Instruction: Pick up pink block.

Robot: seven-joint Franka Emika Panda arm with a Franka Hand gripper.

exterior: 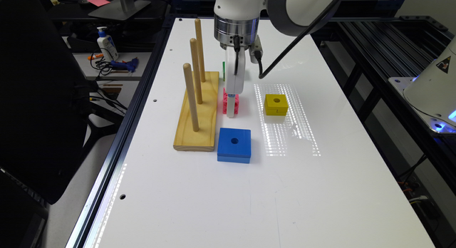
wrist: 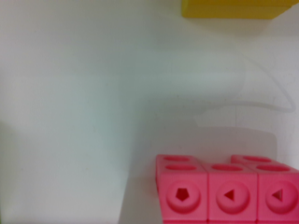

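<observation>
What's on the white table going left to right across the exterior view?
Wooden base with three upright pegs → pink plastic block of joined cubes, with the white gripper down over it → yellow square block with a centre hole.

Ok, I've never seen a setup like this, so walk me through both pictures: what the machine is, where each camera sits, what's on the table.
The machine is a robot arm ending in a pincer. One picture comes from a camera off the arm overlooking the white table. The other comes from a camera on the arm's wrist, looking close at the tabletop.

On the table lie a pink block of snapped-together cubes, a yellow block, a blue block, and a wooden base with three pegs. The pincer is down at the pink block, its target. The close-up shows that pink block and the yellow block's edge; whether anything is gripped cannot be told.
</observation>
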